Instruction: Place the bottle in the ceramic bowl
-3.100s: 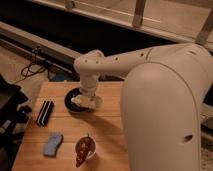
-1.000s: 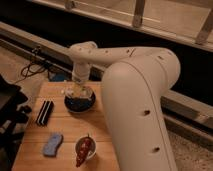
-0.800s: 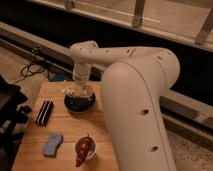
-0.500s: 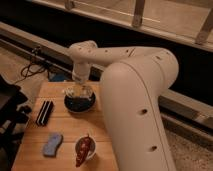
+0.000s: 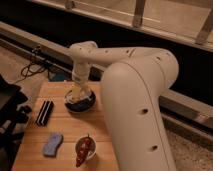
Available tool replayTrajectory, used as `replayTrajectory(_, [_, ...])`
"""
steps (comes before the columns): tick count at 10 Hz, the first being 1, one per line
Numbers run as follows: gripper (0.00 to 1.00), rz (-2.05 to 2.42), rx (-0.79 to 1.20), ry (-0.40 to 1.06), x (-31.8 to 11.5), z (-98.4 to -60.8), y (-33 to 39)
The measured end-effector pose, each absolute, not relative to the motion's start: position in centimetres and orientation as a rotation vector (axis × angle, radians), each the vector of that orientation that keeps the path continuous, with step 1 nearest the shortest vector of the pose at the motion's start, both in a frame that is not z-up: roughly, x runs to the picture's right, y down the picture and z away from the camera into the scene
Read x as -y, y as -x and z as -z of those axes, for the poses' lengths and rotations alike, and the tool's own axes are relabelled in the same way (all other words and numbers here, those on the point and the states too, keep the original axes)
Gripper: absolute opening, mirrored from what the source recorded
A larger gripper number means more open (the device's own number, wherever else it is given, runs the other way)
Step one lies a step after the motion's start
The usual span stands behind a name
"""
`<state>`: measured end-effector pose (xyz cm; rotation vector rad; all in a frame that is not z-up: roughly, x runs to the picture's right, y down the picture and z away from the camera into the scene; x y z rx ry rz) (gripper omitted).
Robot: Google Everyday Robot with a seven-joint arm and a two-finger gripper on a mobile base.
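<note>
The dark glossy ceramic bowl point(image 5: 86, 103) sits on the far part of the wooden table point(image 5: 65, 130). My white arm reaches down from the right, and my gripper point(image 5: 77, 90) hangs right over the bowl's inside. A pale whitish shape point(image 5: 75, 95) at the gripper's tip, within the bowl's rim, looks like the bottle. I cannot tell whether it rests in the bowl or is still held.
A black ribbed block point(image 5: 45, 112) lies on the table's left. A blue sponge point(image 5: 52, 144) lies near the front. A small white cup with a red pepper point(image 5: 85, 148) stands at the front centre. A black chair point(image 5: 10, 107) is left of the table, with cables point(image 5: 35, 65) behind.
Since three seconds ago the gripper has shifted a little sideways over the bowl. I cannot tell whether the gripper has opened over the last second.
</note>
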<state>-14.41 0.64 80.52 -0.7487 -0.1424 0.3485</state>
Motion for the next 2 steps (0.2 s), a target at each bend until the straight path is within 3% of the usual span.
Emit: replayTrajectory(2, [0.75, -0.352, 0.142, 0.747, -0.58, -80.62, 14.2])
